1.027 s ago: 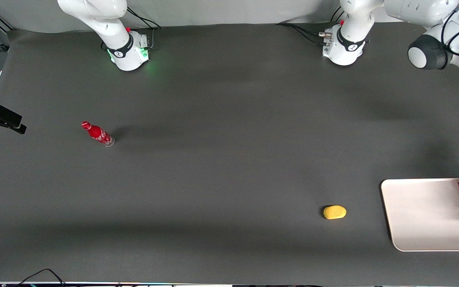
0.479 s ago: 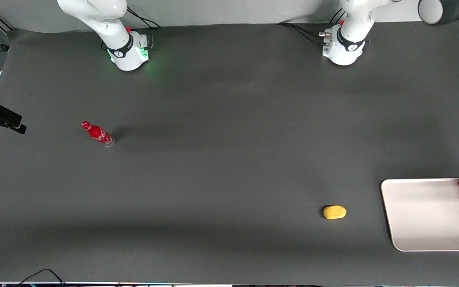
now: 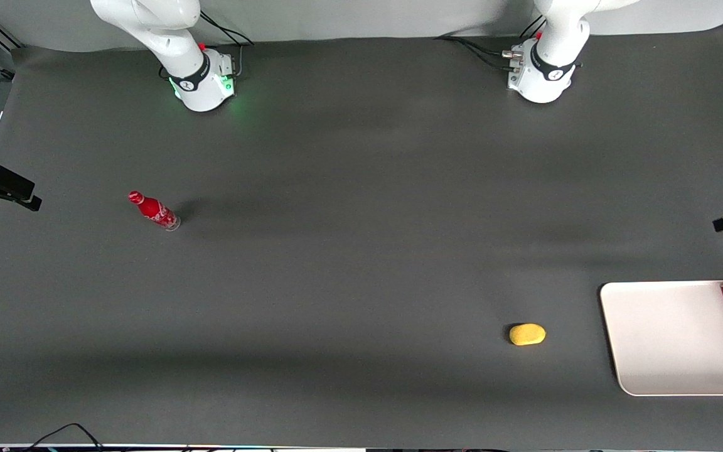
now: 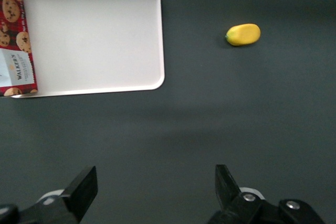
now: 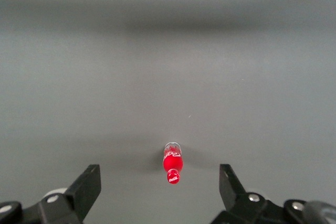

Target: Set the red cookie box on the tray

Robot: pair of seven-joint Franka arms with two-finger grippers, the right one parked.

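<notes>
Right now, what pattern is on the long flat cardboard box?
Dark red with cookie pictures and a white label; clearest in the left wrist view.

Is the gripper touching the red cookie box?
Apart. Left wrist view: the open gripper hangs over bare table, the red cookie box lying on the tray.

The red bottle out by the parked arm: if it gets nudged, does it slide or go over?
The red bottle stands upright, tall and narrow-based, so it probably tips, then rolls. It looks small, likely light. The pincer is open, above bare table nowhere near it.
</notes>
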